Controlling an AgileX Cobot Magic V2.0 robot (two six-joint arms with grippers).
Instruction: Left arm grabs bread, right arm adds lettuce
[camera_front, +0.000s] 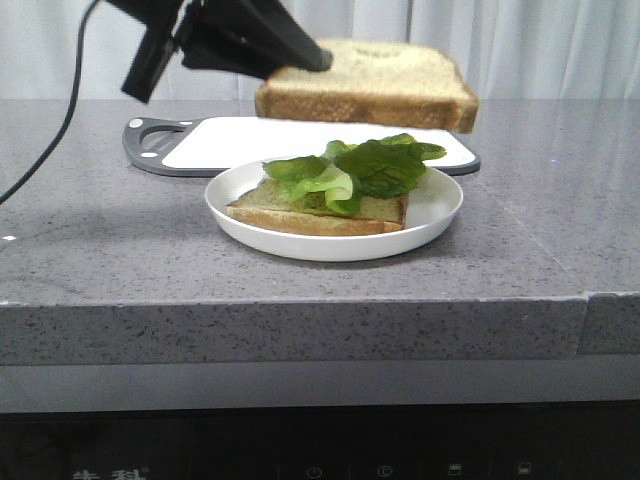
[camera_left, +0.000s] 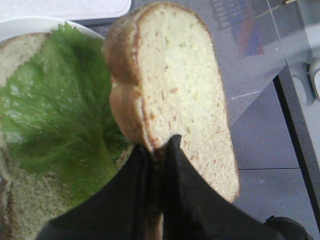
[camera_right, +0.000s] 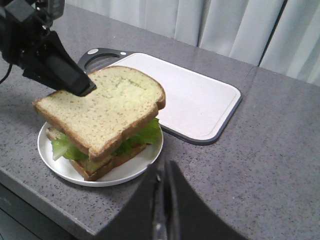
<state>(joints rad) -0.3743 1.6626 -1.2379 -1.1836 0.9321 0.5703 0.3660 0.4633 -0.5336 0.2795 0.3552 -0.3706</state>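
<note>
Above the round white plate (camera_front: 440, 215) we saw the left gripper (camera_front: 318, 58) clamped on the thick, golden-crusted bread (camera_front: 385, 85), crinkly green lettuce (camera_front: 375, 165) lying on a thinner slice (camera_front: 300, 217), right gripper (camera_right: 165, 175) pressed together, speckled grey counter (camera_front: 100, 240).

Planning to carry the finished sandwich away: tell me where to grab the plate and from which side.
Grip the plate at its bare right rim, coming in from the robot's right, probably with the right gripper. The rim flares up there, clear of the lettuce, while the left gripper holds bread above.
</note>
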